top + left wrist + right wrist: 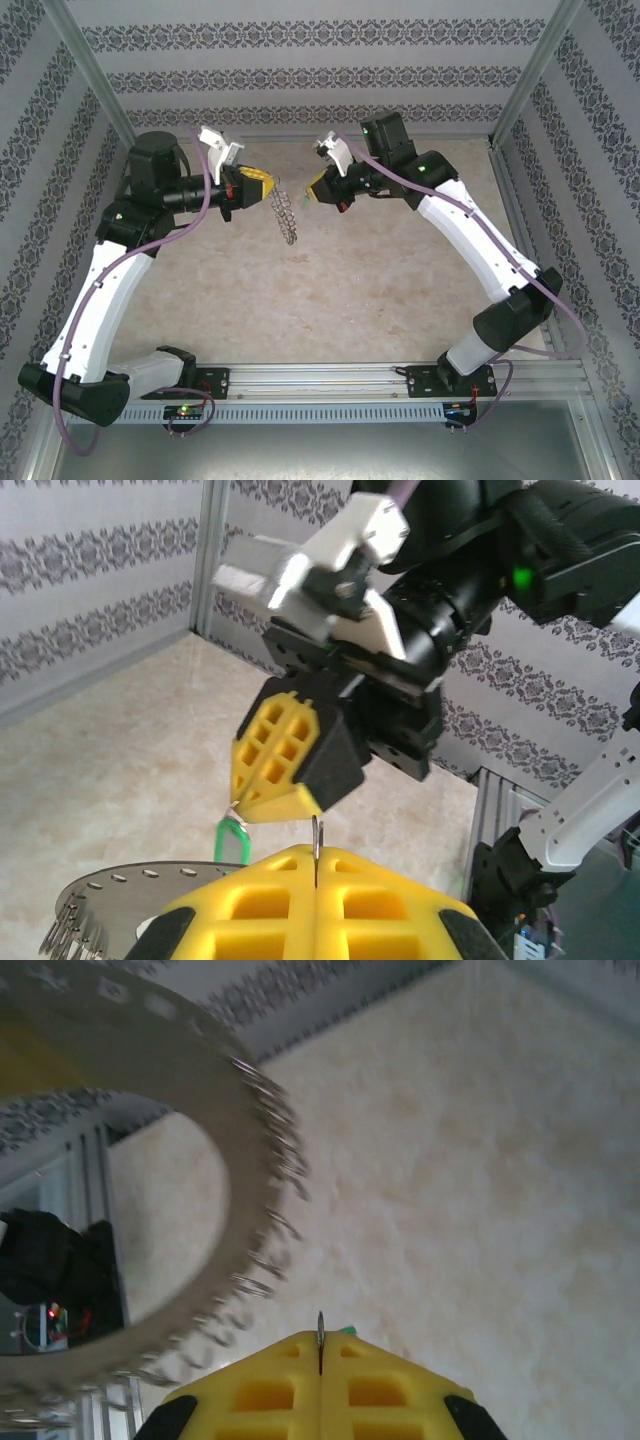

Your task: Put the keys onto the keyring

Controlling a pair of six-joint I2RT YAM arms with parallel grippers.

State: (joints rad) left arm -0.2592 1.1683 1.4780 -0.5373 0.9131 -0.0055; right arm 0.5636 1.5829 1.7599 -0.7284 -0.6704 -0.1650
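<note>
Holding both parts up off the table [380, 290], the arms meet tip to tip above its far half. The left gripper [316, 868] has its yellow fingers pressed together, with only a thin silvery sliver [316, 838] showing in the seam. The ring [120, 900] runs out flat from beside and under those fingers, its holes and fringe of small silvery pieces in plain sight. From above it hangs right at this gripper's tip, so I judge that the left gripper has it by the rim. Whether the sliver is the rim itself or one of the fringe pieces, I cannot tell. The right gripper [240, 808] is likewise clamped tight and points down at the ring. The key [231, 842] dangles from its tip, green head lowest, a short gap to one side of the ring. In the right wrist view a sliver of metal sits in that gripper's seam with a speck of green beside it, and the ring looms close ahead, blurred. Whether the key touches the ring cannot be made out. As for progress, the picking up looks done: each gripper has its part and the two are brought near each other. The real work is left, since the key hangs free of the ring and is not hooked on or threaded through anything. It has yet to be lined up with a hole or fringe piece and slipped on, and the small key against the broad ring leaves little room for error.
</note>
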